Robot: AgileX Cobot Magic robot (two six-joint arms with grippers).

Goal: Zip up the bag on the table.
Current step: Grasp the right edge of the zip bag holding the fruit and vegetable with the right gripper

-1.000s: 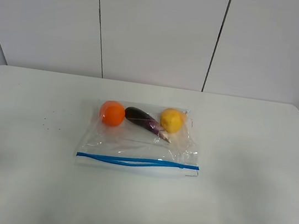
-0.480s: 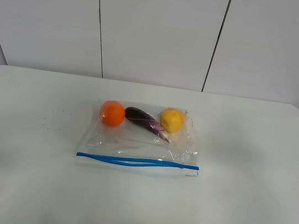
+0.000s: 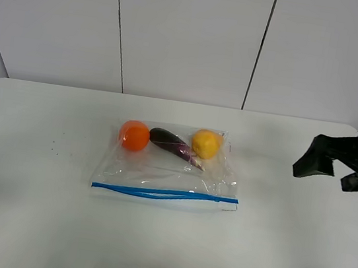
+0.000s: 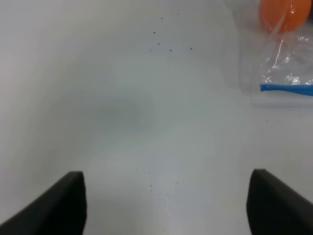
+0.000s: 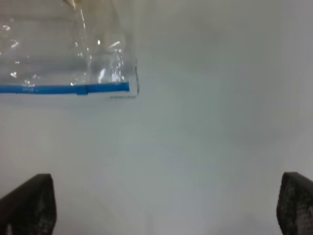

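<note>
The clear bag [image 3: 168,166] lies flat in the middle of the white table [image 3: 20,218]. Inside it are an orange [image 3: 134,135], a purple aubergine [image 3: 174,145] and a yellow fruit [image 3: 205,144]. Its blue zip strip [image 3: 164,194] runs along the near edge, and its two lines part slightly in the middle. My right gripper [image 3: 328,176] hovers open and empty to the right of the bag; the right wrist view shows the strip's right end [image 5: 63,88] ahead of it [image 5: 161,205]. My left gripper [image 4: 166,205] is open and empty, with the bag's left corner [image 4: 286,63] off to one side.
A few small dark specks [image 3: 56,150] mark the table left of the bag. A white panelled wall [image 3: 193,36] stands behind the table's far edge. The table's right edge lies near my right arm.
My right arm has come into the exterior view from the right edge and moved in over the table toward the bag. The bag has not moved.
</note>
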